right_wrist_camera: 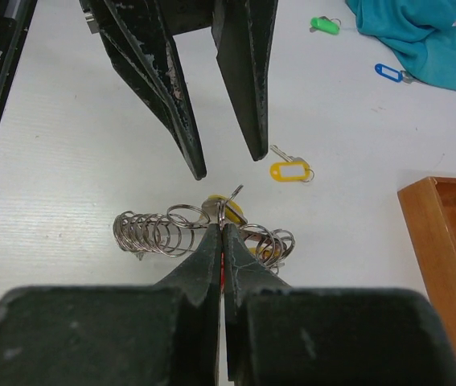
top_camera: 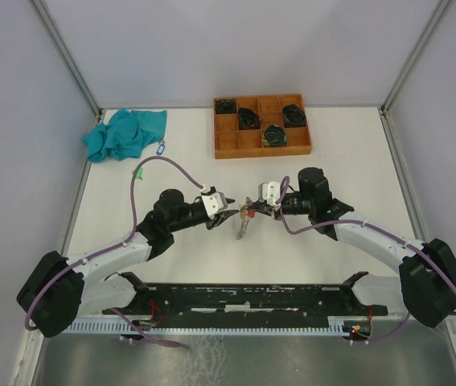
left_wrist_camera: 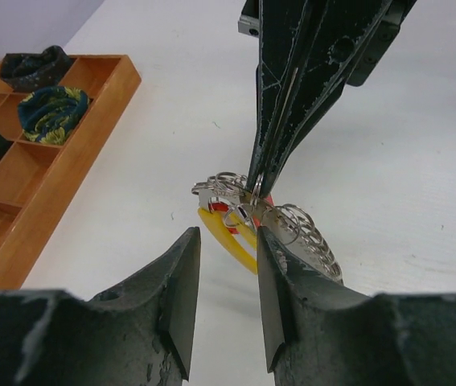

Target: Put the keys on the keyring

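The keyring (right_wrist_camera: 151, 233) is a chain of metal split rings held up above the white table, with a yellow tag (left_wrist_camera: 226, 237) and a red piece at its middle. My right gripper (right_wrist_camera: 223, 227) is shut on one upright ring of it (left_wrist_camera: 253, 190). Facing it, my left gripper (left_wrist_camera: 228, 235) stands open just short of the yellow tag, with nothing between its fingers (right_wrist_camera: 187, 137). In the top view both grippers (top_camera: 226, 207) (top_camera: 253, 209) meet over the keyring (top_camera: 244, 227). Loose keys lie apart: a yellow-tagged one (right_wrist_camera: 290, 170), a green-tagged one (right_wrist_camera: 323, 25) and a blue-tagged one (right_wrist_camera: 392, 71).
A wooden compartment tray (top_camera: 261, 145) with black coiled bundles (top_camera: 275, 134) stands at the back. A teal cloth (top_camera: 125, 133) lies at the back left, the blue-tagged key (top_camera: 161, 148) beside it. A metal rail (top_camera: 236, 296) runs along the near edge.
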Controlling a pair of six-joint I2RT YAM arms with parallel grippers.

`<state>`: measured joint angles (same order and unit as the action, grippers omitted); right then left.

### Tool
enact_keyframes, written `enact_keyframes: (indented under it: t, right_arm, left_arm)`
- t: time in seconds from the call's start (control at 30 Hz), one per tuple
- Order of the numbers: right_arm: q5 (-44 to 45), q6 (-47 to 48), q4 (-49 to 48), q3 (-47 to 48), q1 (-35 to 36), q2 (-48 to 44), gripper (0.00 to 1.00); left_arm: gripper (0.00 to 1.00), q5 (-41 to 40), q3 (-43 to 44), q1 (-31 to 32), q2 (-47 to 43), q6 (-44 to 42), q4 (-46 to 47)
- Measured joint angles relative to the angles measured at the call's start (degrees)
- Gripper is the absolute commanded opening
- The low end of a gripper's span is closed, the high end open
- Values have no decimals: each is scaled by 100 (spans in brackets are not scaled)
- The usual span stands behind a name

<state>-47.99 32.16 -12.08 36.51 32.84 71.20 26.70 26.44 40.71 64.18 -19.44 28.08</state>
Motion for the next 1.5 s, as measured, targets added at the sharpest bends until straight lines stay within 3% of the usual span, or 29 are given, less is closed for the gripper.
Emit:
enact_keyframes:
  t: [0.3, 0.63, 0.8, 1.07, 1.5]
  right_arm:
    - [-118, -136, -208, -52, -35, -2, 1]
    - [-328, -144, -247, -55, -39, -2, 1]
    - [-468, -105, -203, -55, -39, -2, 1]
    - [-608, -79, -50, -55, -39, -2, 1]
    - [-551, -326, -260, -127, -90, -98, 1]
  left_arm:
    - [42, 332, -50, -164, 153, 385, 675]
    - [34, 848, -59, -372, 354, 507, 868]
    - [27, 1228, -59, -442, 487, 507, 901]
    - [3, 1576, -57, -503, 645, 511, 898]
    - [3, 1919, 232, -597, 949, 509, 750]
